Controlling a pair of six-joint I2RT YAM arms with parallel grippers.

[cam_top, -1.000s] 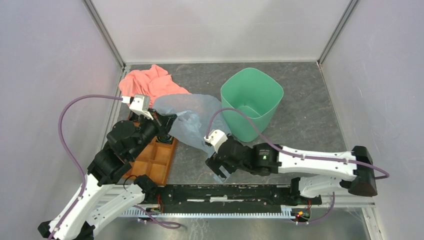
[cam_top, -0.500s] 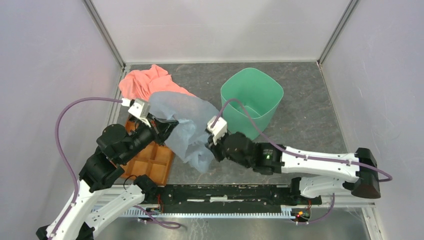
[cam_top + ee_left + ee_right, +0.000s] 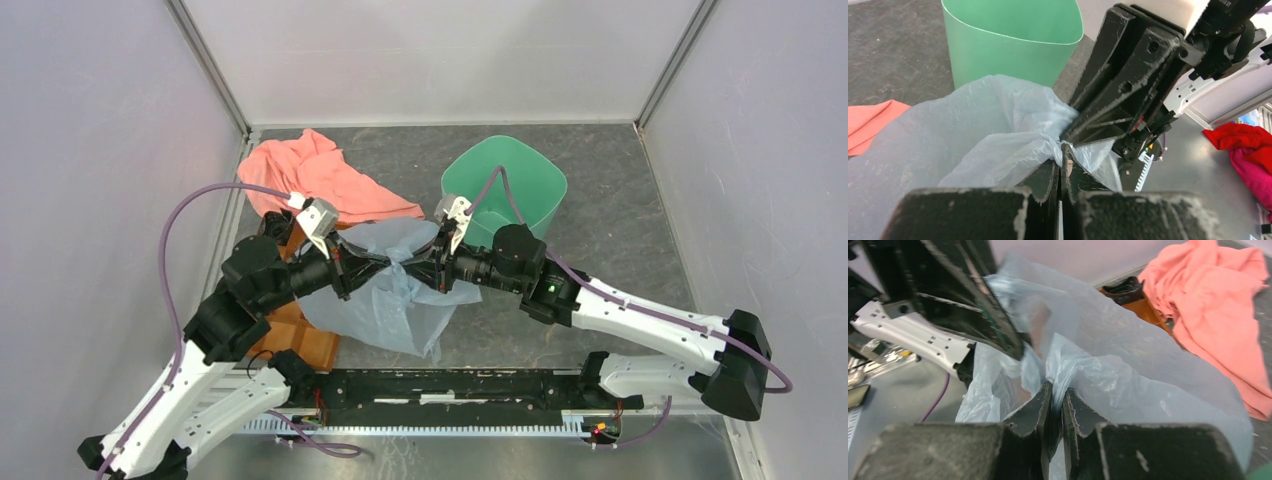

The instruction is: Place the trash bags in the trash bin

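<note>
Both arms have hold of the thin, crinkly pale blue plastic bag [image 3: 390,305] in the middle of the top view. It is just left of the mint-green plastic bin [image 3: 530,185] and not in it yet. The left fingers [image 3: 1043,180] are shut tight on a bunched bit of the bag. The right fingers [image 3: 1035,407] pinch the bag right next to them.

Most of the bag hangs loose below. I think it could catch on the bin's rim and flop outside, or push the light bin over. If the arms pull apart, the thin plastic may rip.

Half a second ago the bag sagged lower and more to the left. The right fingers were lower too. Now they have come up and met the left ones.
</note>
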